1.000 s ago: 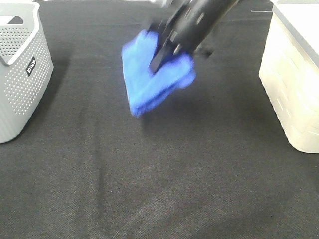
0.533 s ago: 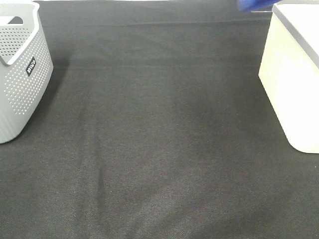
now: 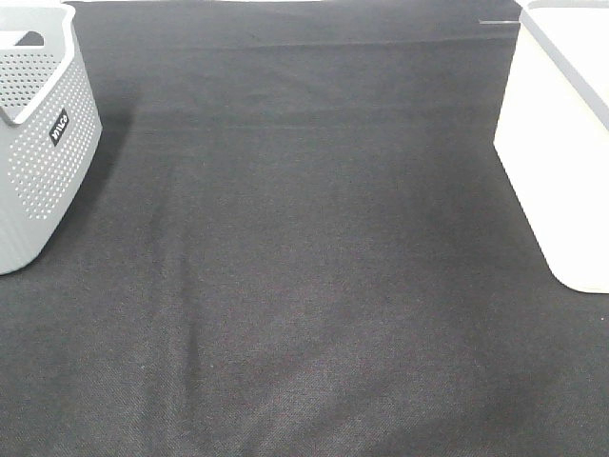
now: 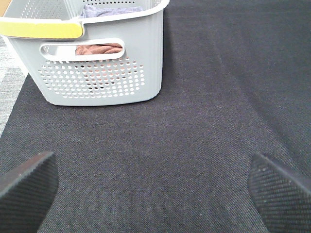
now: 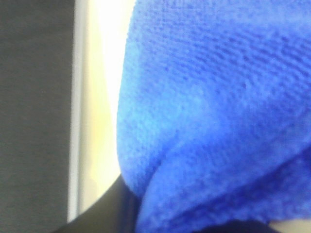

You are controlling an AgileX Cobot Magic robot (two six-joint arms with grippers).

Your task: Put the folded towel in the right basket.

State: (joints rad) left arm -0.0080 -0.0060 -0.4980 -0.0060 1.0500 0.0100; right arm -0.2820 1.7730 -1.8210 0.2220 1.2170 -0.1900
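The blue folded towel [image 5: 214, 111] fills the right wrist view, close to the camera. It hangs over the pale inside wall [image 5: 99, 97] and grey rim [image 5: 77, 107] of the right basket [image 3: 561, 143]. My right gripper holds the towel. Its fingertips are hidden behind the cloth, and only a dark piece of finger [image 5: 109, 211] shows. The towel and both arms are out of the exterior high view. My left gripper [image 4: 155, 189] is open and empty, low over the black cloth [image 4: 204, 107], with its two pads far apart.
The grey perforated left basket [image 3: 38, 143] stands at the table's left edge. In the left wrist view it [image 4: 97, 73] holds folded brown and grey towels. The black cloth [image 3: 304, 267] covers the table between the two baskets.
My right arm has carried the blue towel from the table's middle back and to the right, out of the exterior high view. The towel is now over the right basket.
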